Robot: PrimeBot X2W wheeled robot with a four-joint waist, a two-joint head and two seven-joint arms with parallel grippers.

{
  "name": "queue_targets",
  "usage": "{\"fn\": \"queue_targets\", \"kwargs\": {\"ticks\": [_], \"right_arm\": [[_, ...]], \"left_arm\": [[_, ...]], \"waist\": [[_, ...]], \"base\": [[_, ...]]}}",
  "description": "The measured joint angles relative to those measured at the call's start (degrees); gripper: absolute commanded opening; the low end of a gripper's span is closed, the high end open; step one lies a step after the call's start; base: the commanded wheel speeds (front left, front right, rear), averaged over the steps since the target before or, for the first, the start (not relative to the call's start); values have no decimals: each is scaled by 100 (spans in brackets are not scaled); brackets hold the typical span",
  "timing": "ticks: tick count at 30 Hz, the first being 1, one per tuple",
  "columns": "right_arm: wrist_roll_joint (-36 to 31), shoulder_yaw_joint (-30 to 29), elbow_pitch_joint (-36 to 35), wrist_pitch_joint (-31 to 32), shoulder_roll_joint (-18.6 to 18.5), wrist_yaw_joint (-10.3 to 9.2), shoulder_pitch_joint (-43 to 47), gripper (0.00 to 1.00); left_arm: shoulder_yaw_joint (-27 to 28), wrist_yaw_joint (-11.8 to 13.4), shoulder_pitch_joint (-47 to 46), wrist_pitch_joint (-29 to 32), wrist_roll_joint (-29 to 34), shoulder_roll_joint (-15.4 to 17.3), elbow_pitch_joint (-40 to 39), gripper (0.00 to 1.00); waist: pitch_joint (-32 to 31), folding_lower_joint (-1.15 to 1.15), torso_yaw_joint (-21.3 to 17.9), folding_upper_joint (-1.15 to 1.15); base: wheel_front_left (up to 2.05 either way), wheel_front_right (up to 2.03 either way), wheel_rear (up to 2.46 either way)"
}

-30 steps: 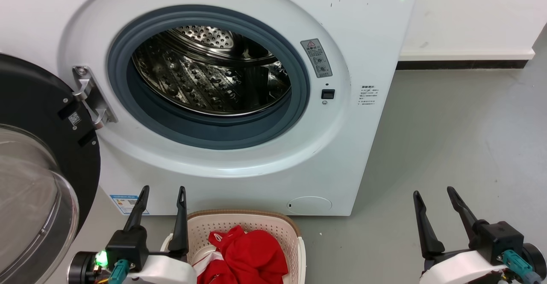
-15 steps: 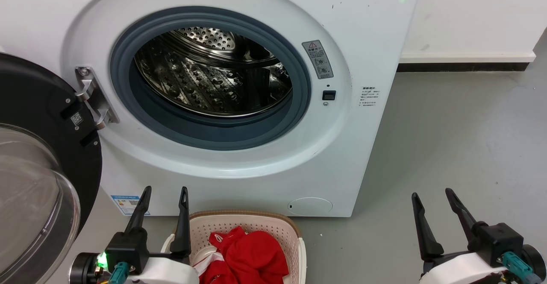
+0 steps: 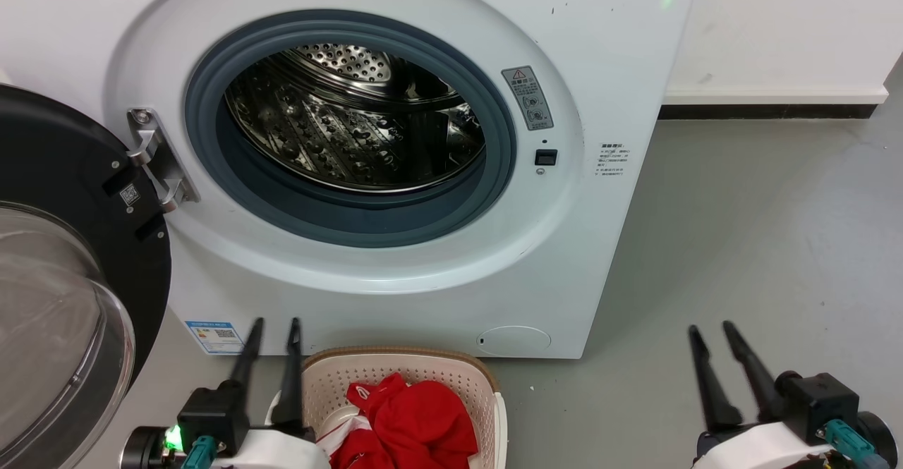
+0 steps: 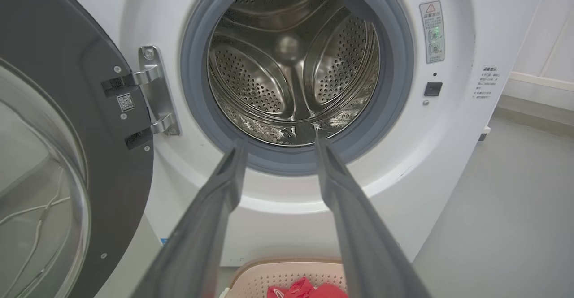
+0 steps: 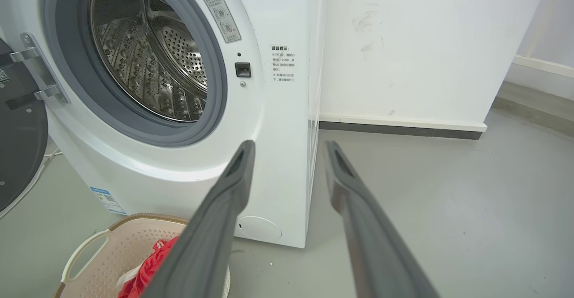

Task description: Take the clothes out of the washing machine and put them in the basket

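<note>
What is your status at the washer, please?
Left gripper and right gripper open, empty. Clothes in basket; none seen in drum. Door swung open on the left.

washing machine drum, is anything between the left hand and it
Nothing visible does: the door hangs open off to the left, and the left hand points at the drum. The red clothes lie in the basket.
</note>
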Motion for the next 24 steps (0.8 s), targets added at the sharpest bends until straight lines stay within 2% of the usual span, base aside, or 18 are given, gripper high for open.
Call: {"fn": "queue_targets", "kwargs": {"ticks": [3,24], "right_arm": [[143,14,70,4,0,0,40,0],[2624,-15,393,234,-94,0,-170,0]], "left_arm": [[8,-9,33,38,-149,-11,115,0],[312,-257,-147,503,-2393,-109,424,0]], "waist": [[1,0,0,0],[14,0,-11,0]], "base": [[0,0,0],[0,0,0]]}}
